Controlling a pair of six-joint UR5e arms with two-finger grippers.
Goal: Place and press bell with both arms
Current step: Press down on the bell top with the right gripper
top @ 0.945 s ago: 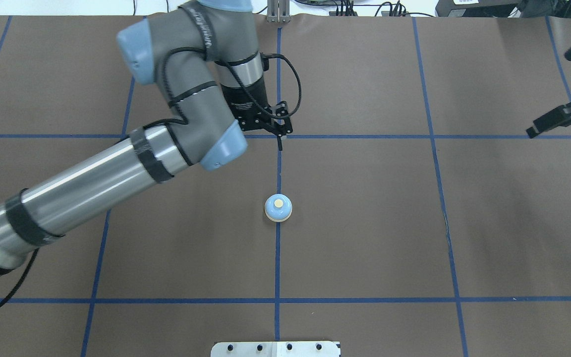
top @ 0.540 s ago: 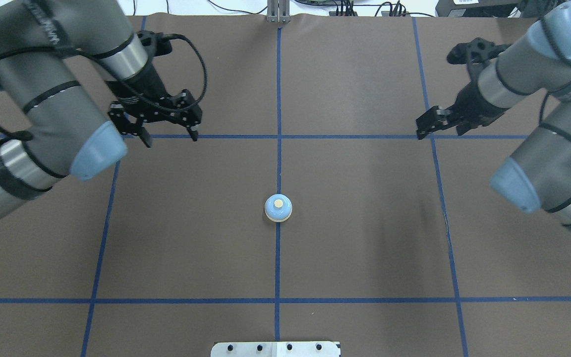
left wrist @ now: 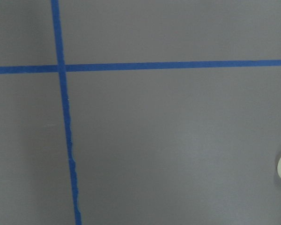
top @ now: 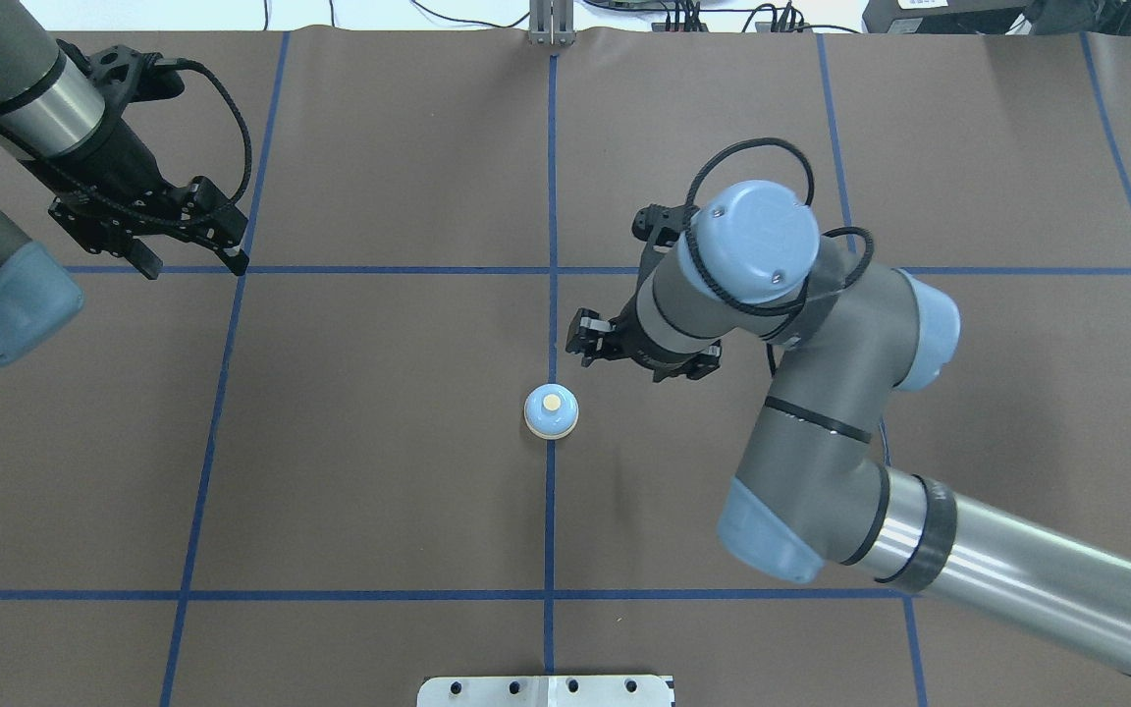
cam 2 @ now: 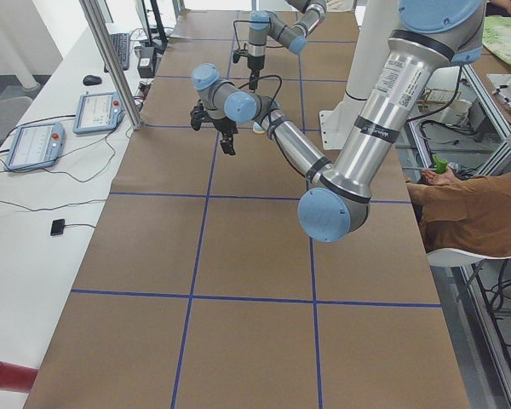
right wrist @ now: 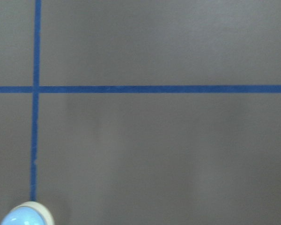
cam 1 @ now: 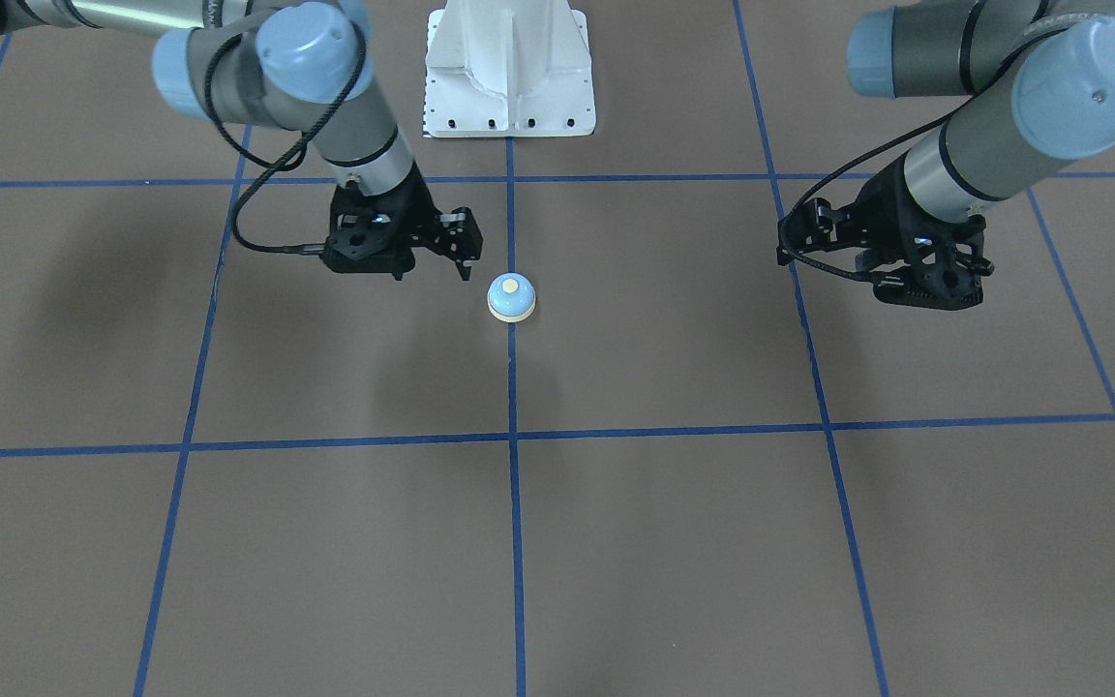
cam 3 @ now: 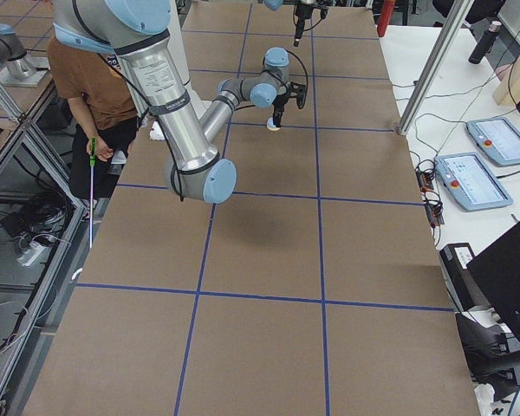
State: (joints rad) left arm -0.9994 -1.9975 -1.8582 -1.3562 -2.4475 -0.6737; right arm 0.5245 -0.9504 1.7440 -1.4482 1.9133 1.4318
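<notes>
**Bell** (top: 552, 411): upright on the bench (top: 379, 471), centred on the middle blue tape line (top: 548, 520). The light blue dome has its cream button uppermost, and nothing touches it.

**Right hand** (cam 1: 433, 269): in the overhead view it is at about 1 o'clock of the bell, near it but apart. The fingers are spread with nothing between them. Its wrist camera catches the bell's dome at the bottom-left corner of its frame.

**Left hand** (top: 192, 263): in the overhead view it is at about 10 o'clock of the bell, well apart, near a crossing of tape lines. The fingers are spread wide and hold nothing. Its wrist camera shows only a sliver of the bell at the right edge.

**White pedestal** (cam 1: 509, 77): at 12 o'clock of the bell in the front-facing view, well apart.
</notes>
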